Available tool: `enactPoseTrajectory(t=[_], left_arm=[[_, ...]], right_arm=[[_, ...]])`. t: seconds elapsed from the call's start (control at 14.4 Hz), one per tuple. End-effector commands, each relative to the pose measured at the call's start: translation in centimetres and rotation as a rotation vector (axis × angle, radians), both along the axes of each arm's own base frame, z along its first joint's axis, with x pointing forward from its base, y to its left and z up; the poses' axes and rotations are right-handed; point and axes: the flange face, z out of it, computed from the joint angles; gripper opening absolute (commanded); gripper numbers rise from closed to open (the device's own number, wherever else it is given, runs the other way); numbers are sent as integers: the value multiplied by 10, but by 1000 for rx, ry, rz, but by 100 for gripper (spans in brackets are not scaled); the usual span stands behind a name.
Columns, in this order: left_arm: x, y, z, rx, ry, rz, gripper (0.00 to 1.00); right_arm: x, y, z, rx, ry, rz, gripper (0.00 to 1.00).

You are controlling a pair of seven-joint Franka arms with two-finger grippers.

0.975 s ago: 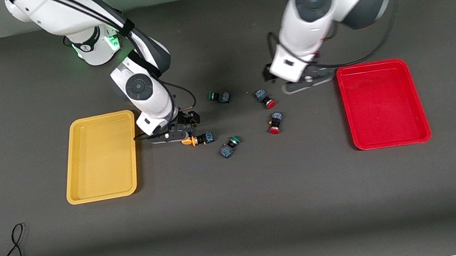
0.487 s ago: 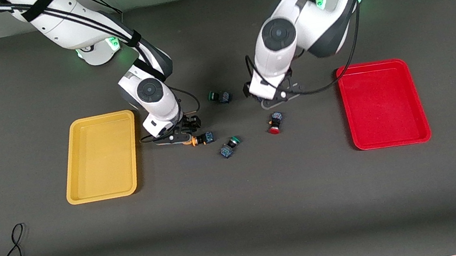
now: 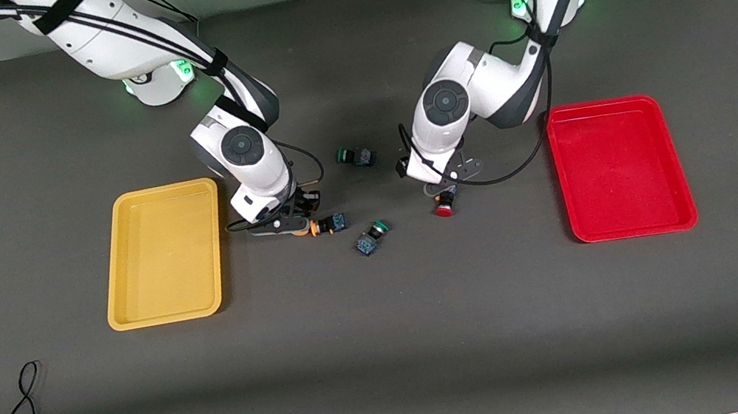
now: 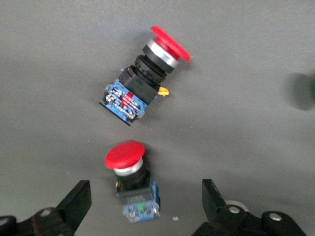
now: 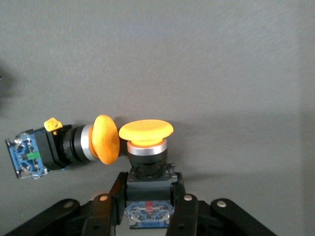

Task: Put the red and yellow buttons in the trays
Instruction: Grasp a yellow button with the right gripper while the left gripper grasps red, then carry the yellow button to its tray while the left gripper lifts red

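Gripping one yellow button point(image 5: 146, 147) beside the yellow tray point(image 3: 163, 253), the right gripper point(image 5: 147, 209) has its fingers pressed on its body; the left gripper point(image 4: 142, 206) hangs wide open, holding nothing, over two red buttons point(image 4: 127, 169) near the red tray point(image 3: 621, 167); both trays sit empty, nothing delivered yet

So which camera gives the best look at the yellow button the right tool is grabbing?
The right wrist view: the yellow button stands between the right tool fingers, which are shut on its body, cap touching a second yellow button. The front view shows only an orange sliver under the arm. The left wrist view does not show it.
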Motion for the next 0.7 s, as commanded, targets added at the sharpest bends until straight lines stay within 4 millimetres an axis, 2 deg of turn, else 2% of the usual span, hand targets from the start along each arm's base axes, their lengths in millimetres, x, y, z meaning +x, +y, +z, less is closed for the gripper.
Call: enactPoseTrajectory(t=[0.0,0.07,0.21,0.28,0.42,0.49,0.56,0.63], left_arm=[[-8,-4,-16,37,-5,32,100],[-12,-7,-18,42,-1,27,100],[-19,-8,-30,59,16,44,99],[-23,-11,-32,63,21,37,85],[-23,-10,-32,68,27,37,39],[-23,-10,-33,70,29,37,26],[-22,-9,-32,70,30,33,22],[-20,-8,-29,68,29,30,22]], right_arm=[[11,-26,68,-69,-35,-18,13],[15,-43,86,-99,-21,12,13],[29,-112,111,-144,2,52,13],[32,-146,122,-141,20,47,13],[32,-210,133,-91,93,63,13],[26,-252,124,-65,127,59,13],[19,-291,110,-43,149,51,13],[12,-314,94,-26,158,58,13]])
